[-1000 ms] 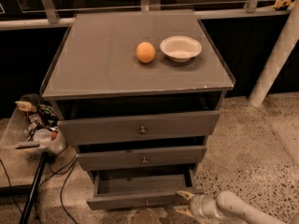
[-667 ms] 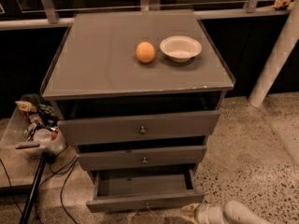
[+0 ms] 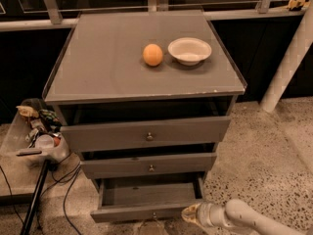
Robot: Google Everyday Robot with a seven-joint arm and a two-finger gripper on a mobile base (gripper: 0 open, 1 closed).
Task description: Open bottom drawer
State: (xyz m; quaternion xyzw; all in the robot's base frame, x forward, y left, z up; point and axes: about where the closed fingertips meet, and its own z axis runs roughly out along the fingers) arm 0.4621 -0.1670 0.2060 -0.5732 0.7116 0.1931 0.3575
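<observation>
The bottom drawer (image 3: 122,213) stood open. I saw the gripper (image 3: 190,213) just beside its front right corner, arm cut off below; I could not tell its grip.

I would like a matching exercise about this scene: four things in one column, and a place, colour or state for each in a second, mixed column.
1 orange
2 bowl
3 bottom drawer
4 gripper

A near the bottom drawer's right front corner
B pulled out
C white
D left of the bowl

Pairs: 1-D, 2-C, 3-B, 4-A
</observation>
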